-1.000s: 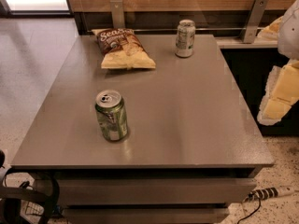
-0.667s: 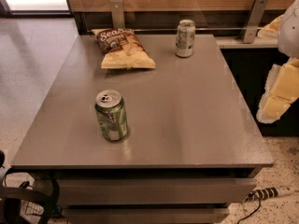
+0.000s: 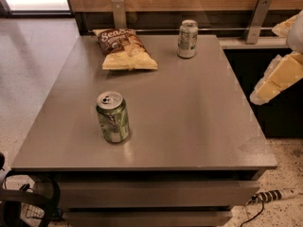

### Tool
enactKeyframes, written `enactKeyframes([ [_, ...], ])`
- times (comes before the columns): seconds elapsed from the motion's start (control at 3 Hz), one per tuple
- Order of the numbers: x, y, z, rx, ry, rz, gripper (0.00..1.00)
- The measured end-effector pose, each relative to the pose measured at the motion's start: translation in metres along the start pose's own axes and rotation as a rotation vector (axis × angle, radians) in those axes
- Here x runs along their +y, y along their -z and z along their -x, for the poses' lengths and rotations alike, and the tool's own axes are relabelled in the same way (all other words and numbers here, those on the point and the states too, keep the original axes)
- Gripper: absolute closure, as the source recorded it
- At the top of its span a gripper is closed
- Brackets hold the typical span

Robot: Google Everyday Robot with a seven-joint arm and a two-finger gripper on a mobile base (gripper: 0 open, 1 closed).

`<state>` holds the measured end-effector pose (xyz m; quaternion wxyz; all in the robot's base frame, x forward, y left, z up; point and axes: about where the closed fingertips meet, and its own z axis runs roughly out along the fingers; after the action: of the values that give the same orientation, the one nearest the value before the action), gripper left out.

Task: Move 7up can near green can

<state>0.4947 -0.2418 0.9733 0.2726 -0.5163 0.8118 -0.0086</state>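
Two cans stand well apart. The gripper (image 3: pixel 276 78) is moving at far right; whether it is open cannot be told. It should grasp the 7up can (image 3: pixel 188 38) squarely and carry it upright toward the green can (image 3: pixel 112 117).

chip bag (image 3: pixel 126 49) reads "sea s".

Table top (image 3: pixel 189 126) is a smooth matt grey laminate-looking slab, the green can (image 3: pixel 112 117) is shiny metal, the 7up can (image 3: pixel 188 38) paler metal, the chip bag (image 3: pixel 125 48) crinkly glossy foil, and the gripper (image 3: pixel 265 89) off the table's right edge looks like smooth cream plastic.
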Motion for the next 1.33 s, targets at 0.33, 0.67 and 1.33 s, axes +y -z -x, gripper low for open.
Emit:
enactKeyframes([
  [0.33,-0.028,-0.023,0.008,-0.187,-0.127,-0.050,0.00],
  [0.67,-0.051,-0.037,0.026,-0.357,-0.195,-0.113,0.00],
  [1.33,-0.098,-0.046,0.060,-0.605,-0.381,-0.272,0.00],
])
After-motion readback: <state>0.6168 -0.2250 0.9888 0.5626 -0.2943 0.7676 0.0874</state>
